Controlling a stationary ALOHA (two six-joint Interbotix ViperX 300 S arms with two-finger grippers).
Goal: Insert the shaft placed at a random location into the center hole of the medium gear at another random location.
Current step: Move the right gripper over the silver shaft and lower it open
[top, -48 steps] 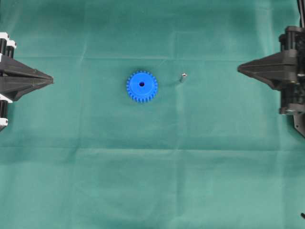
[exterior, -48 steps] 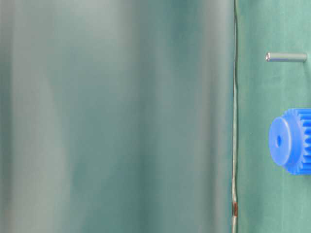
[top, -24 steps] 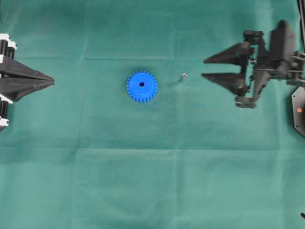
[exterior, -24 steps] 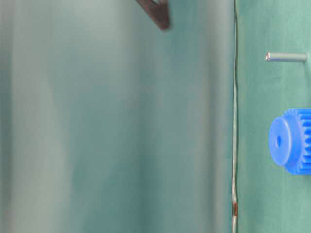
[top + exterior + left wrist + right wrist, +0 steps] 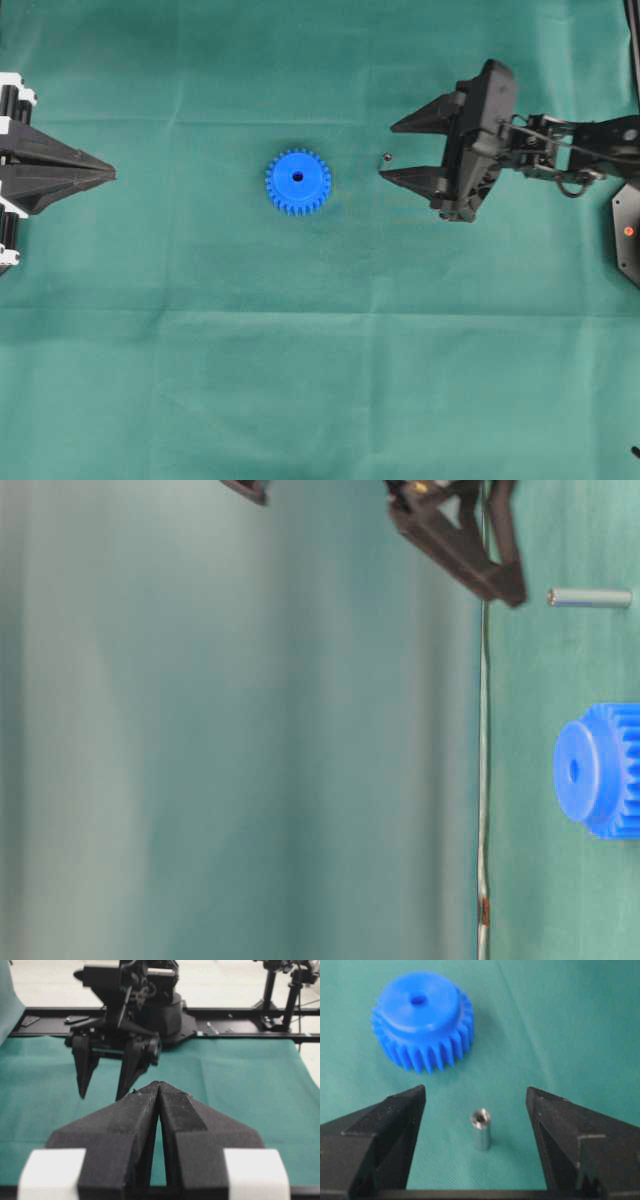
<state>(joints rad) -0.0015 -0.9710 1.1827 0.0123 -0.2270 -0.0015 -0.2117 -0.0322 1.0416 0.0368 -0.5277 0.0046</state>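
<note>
Upright shaft [image 5: 481,1128] between open right hand [image 5: 476,1105] fingers, apparently untouched

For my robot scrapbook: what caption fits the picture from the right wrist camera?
Open right pincer straddling the upright shaft, the blue medium gear waiting beyond.

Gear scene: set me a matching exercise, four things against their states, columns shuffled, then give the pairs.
1. medium gear
2. shaft
3. left pincer
4. right pincer

A. shut, at the left edge of the overhead view
B. upright on the cloth between open jaws
C. open, beside the shaft
D. flat on the cloth, hub up, hole empty

Pairs: 1-D, 2-B, 3-A, 4-C
</note>
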